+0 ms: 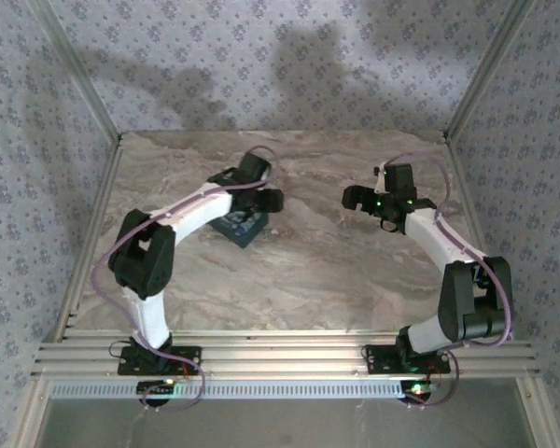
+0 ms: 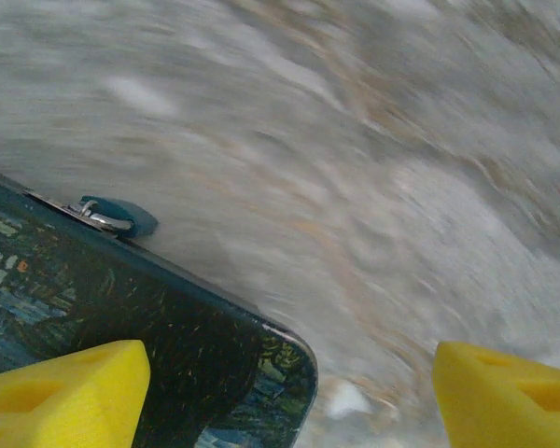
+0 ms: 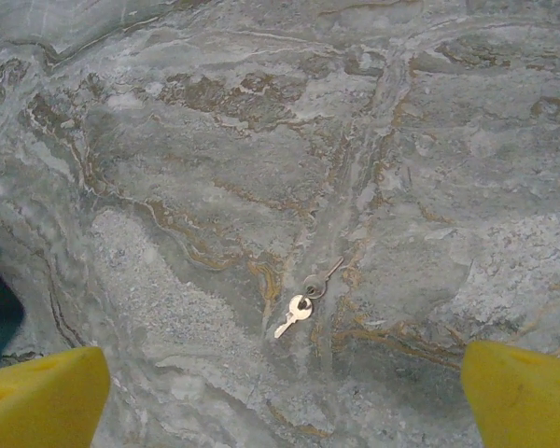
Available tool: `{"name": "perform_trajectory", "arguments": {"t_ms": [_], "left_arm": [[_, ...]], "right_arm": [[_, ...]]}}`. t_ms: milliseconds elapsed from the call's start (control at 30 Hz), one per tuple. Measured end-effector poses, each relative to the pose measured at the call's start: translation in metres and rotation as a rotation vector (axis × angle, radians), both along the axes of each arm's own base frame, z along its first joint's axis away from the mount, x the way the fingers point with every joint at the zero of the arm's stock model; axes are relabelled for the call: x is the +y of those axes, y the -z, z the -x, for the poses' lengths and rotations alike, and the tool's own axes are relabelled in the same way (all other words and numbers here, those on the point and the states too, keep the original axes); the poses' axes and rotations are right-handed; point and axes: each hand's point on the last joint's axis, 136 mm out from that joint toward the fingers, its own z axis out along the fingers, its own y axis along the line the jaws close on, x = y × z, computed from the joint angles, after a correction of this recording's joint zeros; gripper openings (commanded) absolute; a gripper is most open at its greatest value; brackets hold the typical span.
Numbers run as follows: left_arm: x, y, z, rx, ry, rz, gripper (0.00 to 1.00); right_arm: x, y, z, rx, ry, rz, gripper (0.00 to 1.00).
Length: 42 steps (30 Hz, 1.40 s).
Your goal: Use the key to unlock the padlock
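Keys [image 3: 303, 301] lain flat on bare table [image 3: 168, 140]; marble all round seen clear, path from above unblocked between wide-spread fingers [image 3: 37, 397] of right hand [image 3: 285, 392]. Dark patterned case [image 2: 121, 317] seen lower left under left hand [image 2: 285, 397], corner between its spread fingers; bare marble to right of it. Table hemmed by papered walls [image 1: 289, 56] on three sides.

Marbled tabletop [image 1: 317, 280] inside a wallpapered enclosure.
Its grey-beige veined surface is walled on three sides by pale wallpaper [image 1: 168, 37] with a small repeating motif, perhaps floral; slanting metal posts [image 1: 84, 79] mark the corners, ribbed aluminium rails [image 1: 289, 355] edge the near side, and soft shadows [image 1: 303, 56] cross the back.
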Motion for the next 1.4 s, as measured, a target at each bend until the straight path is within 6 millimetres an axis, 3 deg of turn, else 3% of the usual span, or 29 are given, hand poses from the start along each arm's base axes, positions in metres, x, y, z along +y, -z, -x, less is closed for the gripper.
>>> {"name": "perform_trajectory", "arguments": {"t_ms": [67, 133, 300, 433, 567, 700, 900, 1100, 1233, 1400], "left_arm": [[-0.012, 0.002, 0.018, 0.011, 0.08, -0.045, 0.81], [-0.005, 0.001, 0.027, 0.012, 0.106, -0.092, 0.81], [0.067, -0.026, 0.031, -0.001, 0.001, -0.116, 0.78], [0.128, -0.046, 0.028, 0.002, -0.159, -0.013, 0.73], [0.15, -0.019, 0.037, 0.113, -0.233, 0.077, 0.73], [0.141, 0.01, 0.051, 0.234, -0.219, 0.134, 0.74], [0.111, 0.022, 0.042, 0.311, -0.143, 0.26, 0.75], [0.095, 0.017, -0.002, 0.295, -0.12, 0.315, 0.75], [0.077, 0.009, -0.034, 0.261, -0.079, 0.338, 0.76], [0.053, -0.009, -0.049, 0.208, -0.019, 0.329, 0.76]], "right_arm": [[0.0, 0.002, 0.002, 0.014, 0.007, -0.006, 0.98], [0.001, 0.003, 0.004, 0.025, 0.009, -0.017, 0.97], [0.021, 0.01, -0.005, 0.075, -0.024, -0.032, 0.91], [0.063, 0.02, -0.014, 0.099, -0.108, -0.033, 0.83], [0.118, 0.033, -0.019, 0.134, -0.21, -0.045, 0.62], [0.163, 0.05, -0.019, 0.147, -0.294, -0.04, 0.48], [0.2, 0.079, 0.005, 0.202, -0.381, -0.024, 0.43], [0.218, 0.082, 0.021, 0.192, -0.435, -0.01, 0.42], [0.23, 0.082, 0.043, 0.179, -0.494, 0.003, 0.44], [0.245, 0.073, 0.076, 0.141, -0.59, 0.039, 0.45]]}}
